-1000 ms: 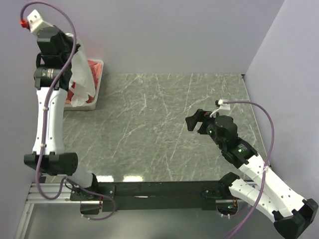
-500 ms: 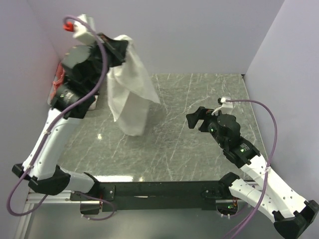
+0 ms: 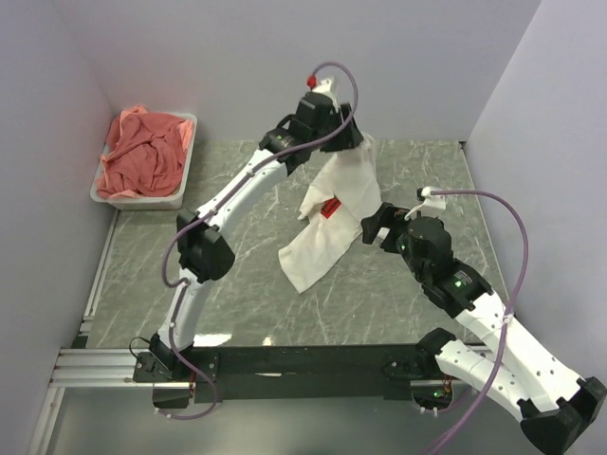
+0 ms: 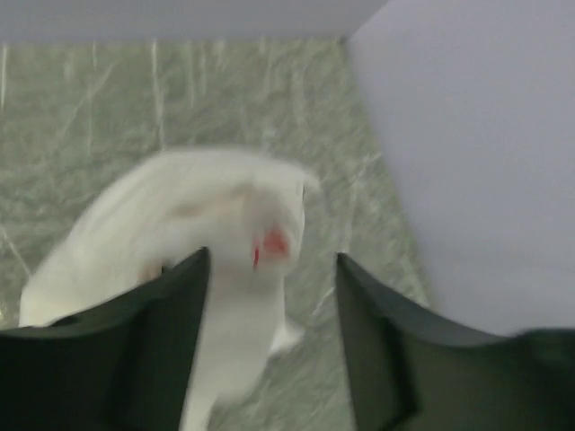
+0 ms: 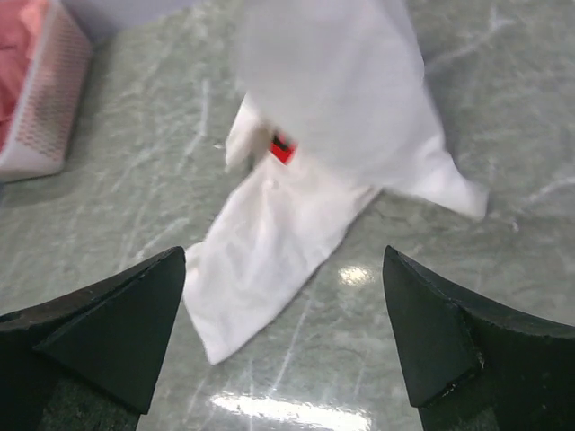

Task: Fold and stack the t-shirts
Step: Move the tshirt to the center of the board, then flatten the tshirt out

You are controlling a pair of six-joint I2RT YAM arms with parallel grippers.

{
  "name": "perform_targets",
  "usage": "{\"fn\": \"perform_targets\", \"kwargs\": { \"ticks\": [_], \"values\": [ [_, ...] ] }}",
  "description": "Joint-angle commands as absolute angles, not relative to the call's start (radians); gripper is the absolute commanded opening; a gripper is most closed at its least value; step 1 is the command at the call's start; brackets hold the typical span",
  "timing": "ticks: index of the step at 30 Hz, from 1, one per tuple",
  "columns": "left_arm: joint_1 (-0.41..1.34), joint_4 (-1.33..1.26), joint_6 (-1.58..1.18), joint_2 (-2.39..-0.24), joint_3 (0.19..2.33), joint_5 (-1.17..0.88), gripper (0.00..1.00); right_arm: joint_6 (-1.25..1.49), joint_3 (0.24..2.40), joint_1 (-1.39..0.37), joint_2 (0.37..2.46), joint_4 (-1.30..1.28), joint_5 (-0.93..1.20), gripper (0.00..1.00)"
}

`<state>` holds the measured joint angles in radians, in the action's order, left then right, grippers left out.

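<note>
My left gripper (image 4: 271,260) hung high over the far middle of the table (image 3: 247,218), reached well across from its own side. Its two fingers were spread apart, with nothing pinched between them that I could make out. The white shirt (image 3: 327,237) was directly below, blurred in the left wrist view, so I could not tell whether any cloth touched a finger.

The shirt ran from just under that gripper down to the table. Its lower part lay crumpled on the stone, trailing toward my near left. A small red print (image 3: 330,209) showed partway down among the folds. I judged the shirt was being let go there because the middle of the table offered room to lay it flat for folding.

My right gripper (image 5: 284,256) was raised, just beside the shirt's right edge, with its fingers spread wide and holding nothing. It faced the cloth, probably placed to take a hem or sleeve once the shirt lay on the table.

The pink shirts (image 3: 142,156) lay heaped in a white tub (image 3: 142,197) at the far left corner, well apart from both grippers. No shirt was folded yet, and no stack was begun.
</note>
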<state>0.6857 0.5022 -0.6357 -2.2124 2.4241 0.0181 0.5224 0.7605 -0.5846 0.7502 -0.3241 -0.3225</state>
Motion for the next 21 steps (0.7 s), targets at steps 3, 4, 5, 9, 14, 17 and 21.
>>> {"fn": "perform_targets", "kwargs": {
  "ticks": [3, 4, 5, 9, 14, 17, 21],
  "values": [
    [0.618, 0.379, -0.702, -1.945, 2.099, -0.049, 0.72, 0.548, 0.785, -0.583, 0.798, -0.399, -0.449, 0.95],
    [0.603, 0.374, -0.71, -1.9, 1.985, -0.026, 0.73, 0.551, 0.781, -0.58, 0.817, -0.406, -0.463, 0.95],
    [0.597, 0.403, -0.718, -1.822, 1.939, -0.003, 0.71, 0.552, 0.778, -0.575, 0.83, -0.41, -0.471, 0.95],
    [0.598, 0.428, -0.793, -1.627, 1.66, 0.136, 0.59, 0.546, 0.764, -0.502, 0.946, -0.379, -0.39, 0.94],
    [0.663, 0.396, -0.857, -1.421, 1.244, 0.181, 0.48, 0.561, 0.781, -0.358, 1.107, -0.296, -0.247, 0.88],
    [0.768, 0.397, -0.871, -1.408, 1.108, 0.212, 0.48, 0.574, 0.796, -0.308, 1.189, -0.259, -0.232, 0.87],
    [0.888, 0.385, -0.876, -1.477, 1.043, 0.258, 0.48, 0.586, 0.807, -0.241, 1.274, -0.222, -0.209, 0.87]
  ]
}}
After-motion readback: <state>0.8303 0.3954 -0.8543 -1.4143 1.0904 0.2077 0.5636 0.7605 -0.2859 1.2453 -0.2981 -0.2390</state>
